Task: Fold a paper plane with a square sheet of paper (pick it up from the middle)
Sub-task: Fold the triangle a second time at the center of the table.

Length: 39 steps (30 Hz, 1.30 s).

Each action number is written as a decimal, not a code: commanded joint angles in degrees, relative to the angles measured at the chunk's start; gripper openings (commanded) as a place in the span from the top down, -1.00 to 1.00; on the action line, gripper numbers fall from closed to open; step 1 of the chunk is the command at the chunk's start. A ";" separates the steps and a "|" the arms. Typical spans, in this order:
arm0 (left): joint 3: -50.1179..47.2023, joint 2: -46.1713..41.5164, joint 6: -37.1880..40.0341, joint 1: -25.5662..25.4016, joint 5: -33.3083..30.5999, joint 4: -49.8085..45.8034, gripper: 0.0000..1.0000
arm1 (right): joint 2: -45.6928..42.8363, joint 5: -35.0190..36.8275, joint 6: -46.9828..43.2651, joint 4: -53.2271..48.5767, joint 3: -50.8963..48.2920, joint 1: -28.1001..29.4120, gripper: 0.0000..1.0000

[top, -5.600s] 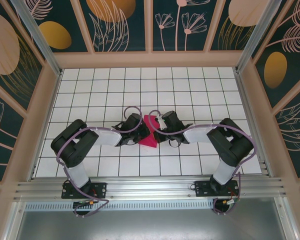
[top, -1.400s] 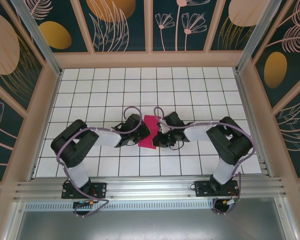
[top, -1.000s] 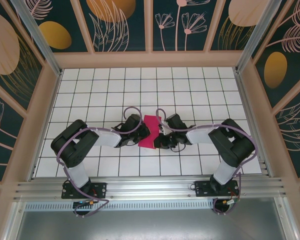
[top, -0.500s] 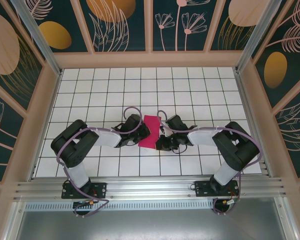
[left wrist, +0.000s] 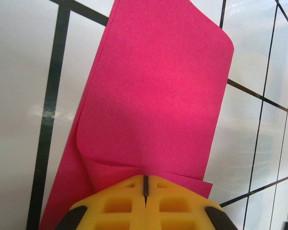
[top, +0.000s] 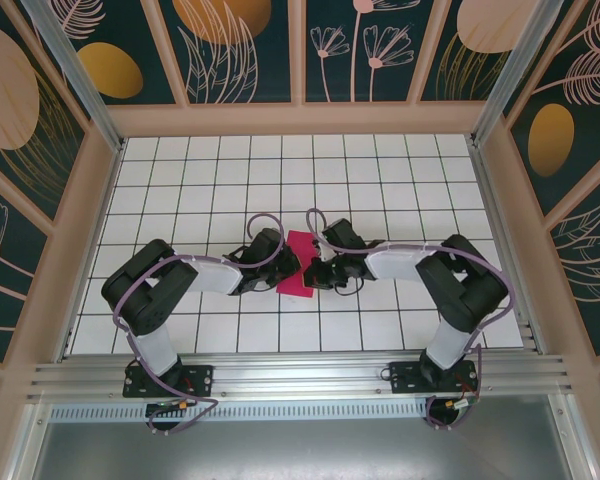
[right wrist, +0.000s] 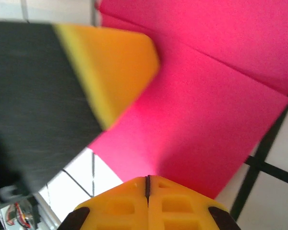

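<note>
Square sheet of paper (top: 300, 262): magenta-pink, lying on the white gridded tabletop (top: 400, 180) near its middle, between the two hands. It is folded over. The left wrist view shows the paper (left wrist: 158, 96) as an upper layer with one rounded corner over a lower layer, with a soft curled fold along the left side.

Left hand (top: 278, 270): at the paper's left edge. In its own camera the left hand (left wrist: 145, 178) has its yellow fingers nearly closed with a thin gap at the seam, tips right at the near edge of the sheet. Cannot tell whether a layer is caught between them.

Right hand (top: 318, 272): at the paper's right edge. In its own camera the right hand (right wrist: 147, 181) likewise has its fingers nearly closed, tips at the edge of the paper (right wrist: 211, 110). A grip is not discernible. The left hand's yellow finger (right wrist: 110, 67) sits over the sheet just opposite, blurred.
</note>
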 commanded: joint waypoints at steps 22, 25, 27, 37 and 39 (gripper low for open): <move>-4.42 -9.11 0.41 -0.74 2.83 1.18 1.00 | 0.45 1.93 2.25 1.49 -5.64 0.95 0.98; -4.17 -7.02 -0.19 -0.82 4.92 3.76 1.00 | 0.61 2.03 2.25 1.50 -5.73 1.04 0.97; -4.12 -5.87 -0.76 -0.92 5.70 5.37 0.99 | 0.67 1.94 2.08 1.36 -5.73 1.06 0.97; -0.92 -1.08 1.30 -1.39 0.94 -2.67 0.98 | 1.07 2.13 1.93 1.17 -5.86 1.15 0.97; -0.52 -0.87 1.80 -1.40 -1.43 -4.99 0.98 | 1.33 2.83 1.74 0.48 -5.81 1.15 0.97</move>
